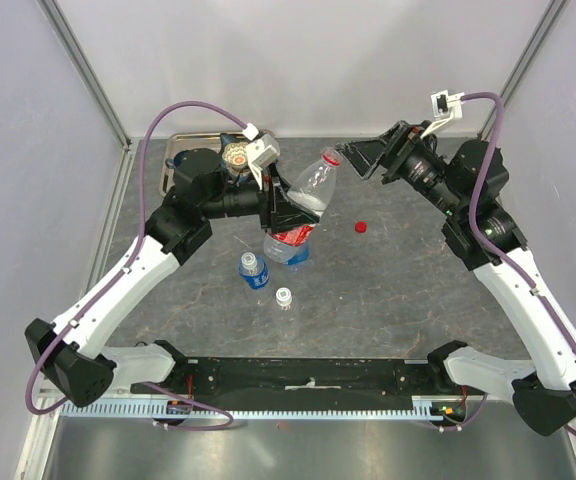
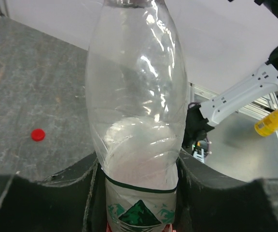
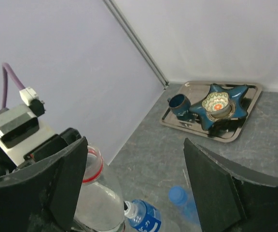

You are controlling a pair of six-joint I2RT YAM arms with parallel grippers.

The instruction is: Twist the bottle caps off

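One cap is off: the red cap (image 1: 361, 226) lies loose on the grey table (image 1: 388, 290), at about 3 o'clock from the red-labelled bottle (image 1: 313, 185) and well apart from it. That bottle is held off the table and tilted, its bare neck with the red ring pointing to 1 o'clock. The left gripper (image 1: 286, 212) is clamped on its clear, crumpled body just above the label. The right gripper (image 1: 353, 160) hangs just off the neck with its jaws wide apart, holding nothing. So this bottle's step looks finished. Next, I judge, the left arm needs to set it down upright and take another. The blue-labelled bottle (image 1: 254, 270) at 7 o'clock and the tiny bottle (image 1: 284, 297) at 6 o'clock stand capped, both white. Those caps are small, so the right fingers must come squarely over the top while the left holds the body firmly enough not to spin
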